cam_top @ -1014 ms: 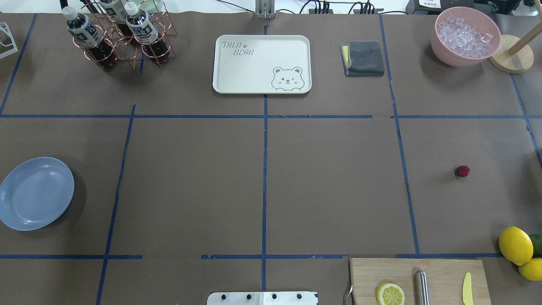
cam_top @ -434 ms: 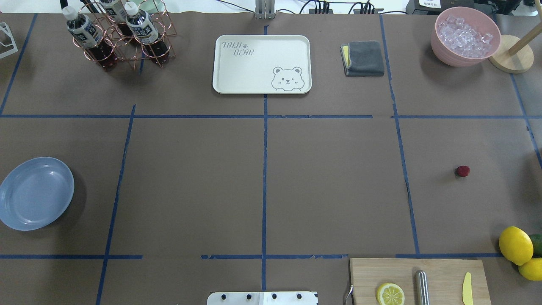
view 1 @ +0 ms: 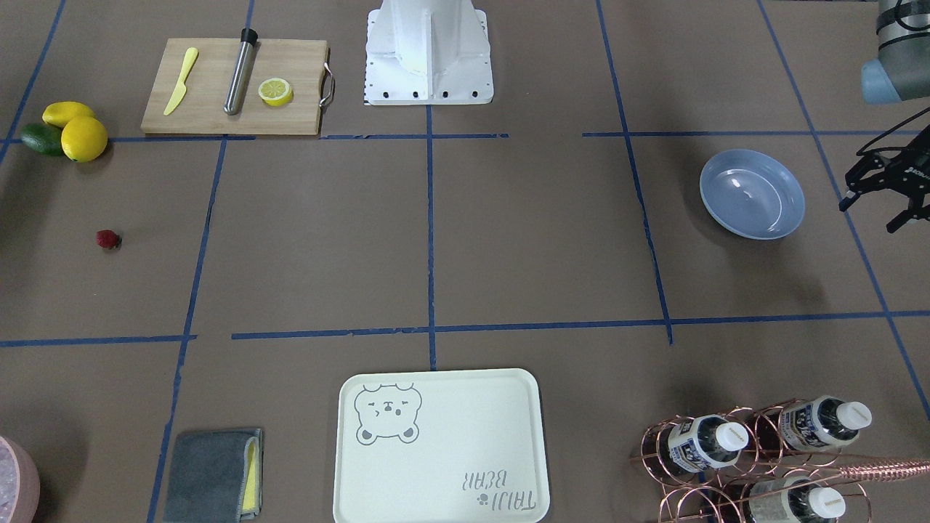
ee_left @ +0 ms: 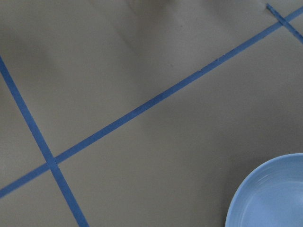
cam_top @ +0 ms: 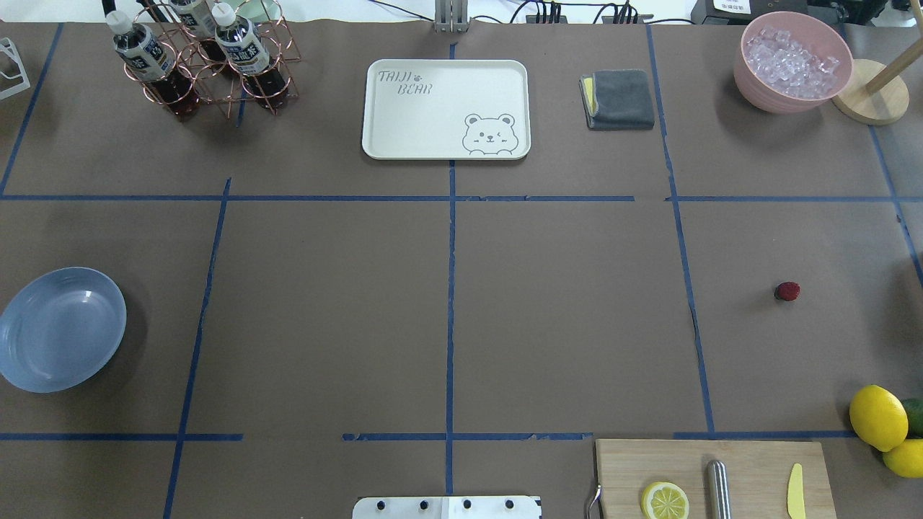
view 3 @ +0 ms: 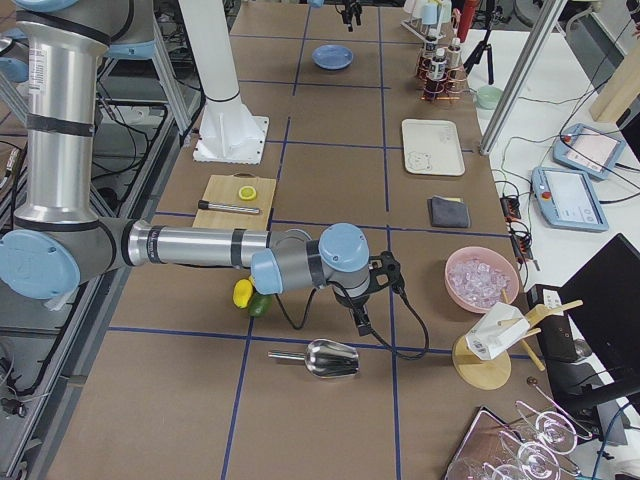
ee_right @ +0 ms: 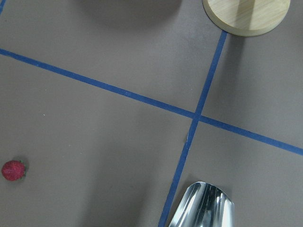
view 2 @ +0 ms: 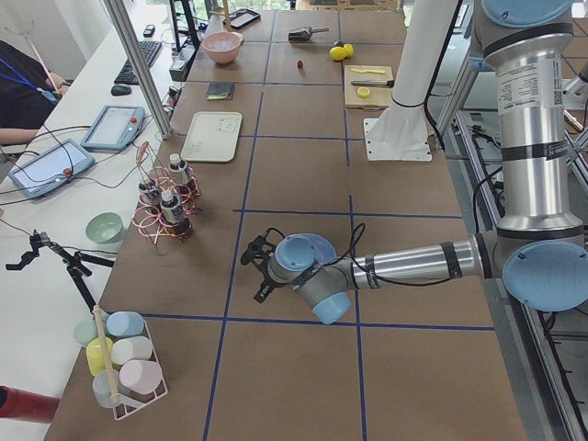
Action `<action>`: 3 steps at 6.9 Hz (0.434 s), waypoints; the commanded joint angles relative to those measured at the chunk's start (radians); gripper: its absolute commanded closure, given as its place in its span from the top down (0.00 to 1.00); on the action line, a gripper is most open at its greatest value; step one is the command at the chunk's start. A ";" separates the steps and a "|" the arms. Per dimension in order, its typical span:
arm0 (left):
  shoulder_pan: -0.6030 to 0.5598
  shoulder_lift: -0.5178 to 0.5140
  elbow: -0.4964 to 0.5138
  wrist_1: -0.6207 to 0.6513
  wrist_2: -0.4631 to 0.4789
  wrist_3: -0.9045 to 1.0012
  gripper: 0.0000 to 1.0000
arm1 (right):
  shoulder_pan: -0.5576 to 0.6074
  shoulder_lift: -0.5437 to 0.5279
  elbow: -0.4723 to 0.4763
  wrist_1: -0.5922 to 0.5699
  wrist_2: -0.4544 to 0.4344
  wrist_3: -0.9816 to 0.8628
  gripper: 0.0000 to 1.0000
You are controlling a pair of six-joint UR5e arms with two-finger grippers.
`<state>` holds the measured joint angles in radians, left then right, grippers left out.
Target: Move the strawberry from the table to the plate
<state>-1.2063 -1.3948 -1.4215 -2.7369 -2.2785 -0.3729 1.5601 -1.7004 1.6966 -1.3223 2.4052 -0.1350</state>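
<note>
The strawberry point(cam_top: 787, 291) lies alone on the right part of the brown table point(cam_top: 562, 317); it also shows as the strawberry point(view 1: 108, 239) and, low at the left edge of the right wrist view, the strawberry point(ee_right: 13, 170). The light blue plate point(cam_top: 61, 329) rests empty at the table's far left, seen too as the plate point(view 1: 752, 194) and the plate point(ee_left: 270, 194). My left gripper point(view 1: 872, 216) hovers just beyond the plate's outer side, open and empty. My right gripper point(view 3: 365, 315) hangs near the strawberry's end of the table; it is wide open.
A cream bear tray point(cam_top: 445, 108), a bottle rack point(cam_top: 202, 58), a grey cloth point(cam_top: 619, 99) and a pink bowl of ice point(cam_top: 793, 61) line the far side. Lemons point(cam_top: 878, 417) and a cutting board point(cam_top: 714, 479) sit near right. A metal scoop point(ee_right: 203, 205) lies by the right gripper.
</note>
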 commanded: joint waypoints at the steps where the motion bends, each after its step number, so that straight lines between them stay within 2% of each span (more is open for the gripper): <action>1: 0.082 0.013 0.038 -0.110 0.028 -0.217 0.67 | 0.000 -0.005 0.000 0.000 0.000 0.002 1.00; 3: 0.114 0.031 0.059 -0.142 0.033 -0.219 0.64 | 0.002 -0.010 0.002 0.000 0.000 0.002 1.00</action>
<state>-1.1164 -1.3777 -1.3728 -2.8548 -2.2486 -0.5801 1.5603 -1.7079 1.6974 -1.3223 2.4053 -0.1336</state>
